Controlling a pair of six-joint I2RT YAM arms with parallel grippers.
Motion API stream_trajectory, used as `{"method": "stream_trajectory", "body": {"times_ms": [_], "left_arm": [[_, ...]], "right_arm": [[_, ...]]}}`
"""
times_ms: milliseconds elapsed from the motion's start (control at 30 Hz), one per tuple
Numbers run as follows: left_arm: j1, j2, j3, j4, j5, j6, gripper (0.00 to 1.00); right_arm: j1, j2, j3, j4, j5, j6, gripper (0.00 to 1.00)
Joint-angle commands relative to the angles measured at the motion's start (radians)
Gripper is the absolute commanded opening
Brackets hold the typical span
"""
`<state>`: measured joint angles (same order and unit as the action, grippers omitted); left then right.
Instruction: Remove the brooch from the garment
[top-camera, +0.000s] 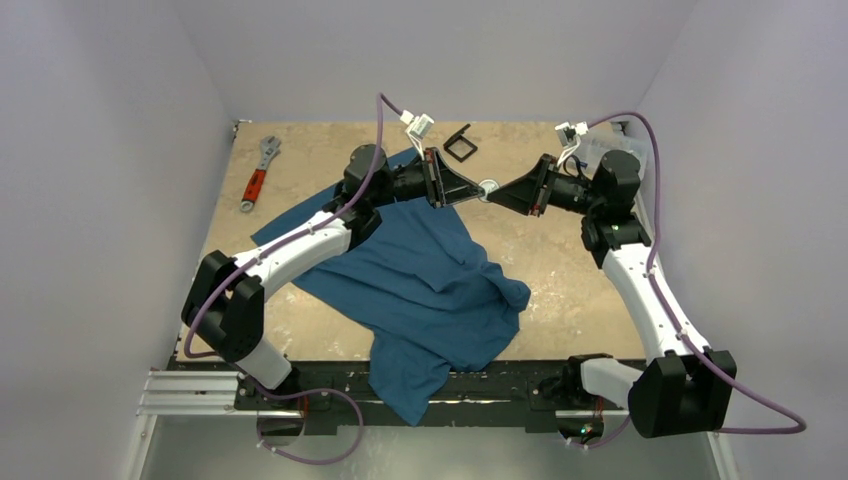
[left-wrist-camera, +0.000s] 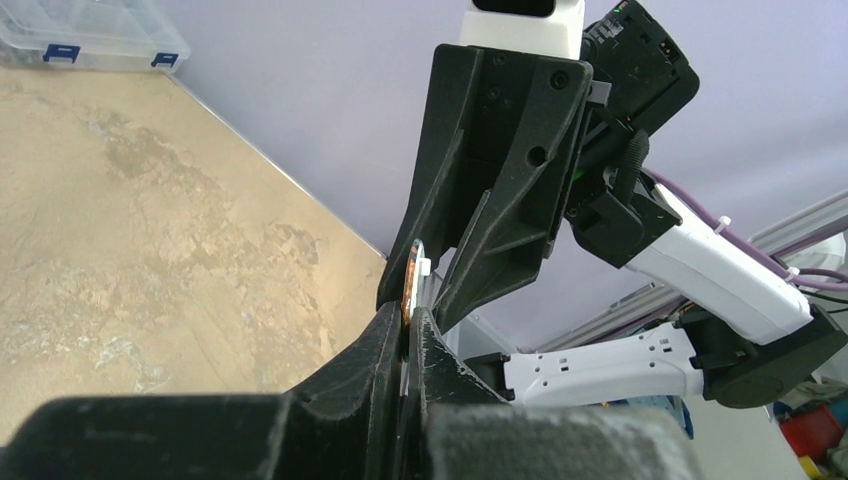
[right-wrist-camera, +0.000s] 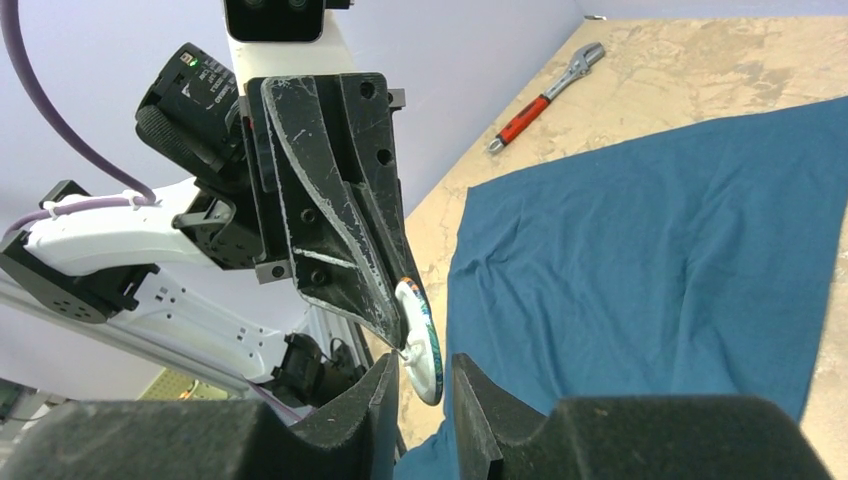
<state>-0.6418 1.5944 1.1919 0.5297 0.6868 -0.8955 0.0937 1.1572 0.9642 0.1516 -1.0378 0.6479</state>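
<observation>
The brooch (top-camera: 489, 188) is a small round pale disc held clear of the cloth, above the tan table. My left gripper (top-camera: 478, 189) is shut on its edge; its jaws pinch the disc (left-wrist-camera: 411, 275) in the left wrist view. My right gripper (top-camera: 500, 191) faces it, open, with one finger on each side of the brooch (right-wrist-camera: 420, 340) and a gap showing on one side. The garment (top-camera: 430, 280), a dark teal T-shirt, lies crumpled on the table under the left arm, and it also shows in the right wrist view (right-wrist-camera: 650, 250).
A red-handled wrench (top-camera: 258, 175) lies at the far left. A small black square frame (top-camera: 460, 147) sits at the back. A clear plastic box (left-wrist-camera: 90, 40) stands at the far right corner. The shirt hangs over the table's front edge.
</observation>
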Motion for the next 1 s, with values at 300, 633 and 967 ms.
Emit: {"method": "stream_trajectory", "body": {"times_ms": [300,633,967], "left_arm": [[0.008,-0.031,-0.016,0.059,-0.026,-0.033,0.00],[-0.005,-0.046,-0.014,0.036,-0.029,0.011,0.00],[-0.004,-0.060,-0.024,0.036,-0.025,0.034,0.00]], "right_arm": [[0.007,-0.029,-0.007,0.036,-0.015,-0.023,0.36],[0.018,0.006,0.008,0.079,0.000,0.027,0.36],[0.018,0.038,0.019,0.080,-0.021,0.043,0.22]]}}
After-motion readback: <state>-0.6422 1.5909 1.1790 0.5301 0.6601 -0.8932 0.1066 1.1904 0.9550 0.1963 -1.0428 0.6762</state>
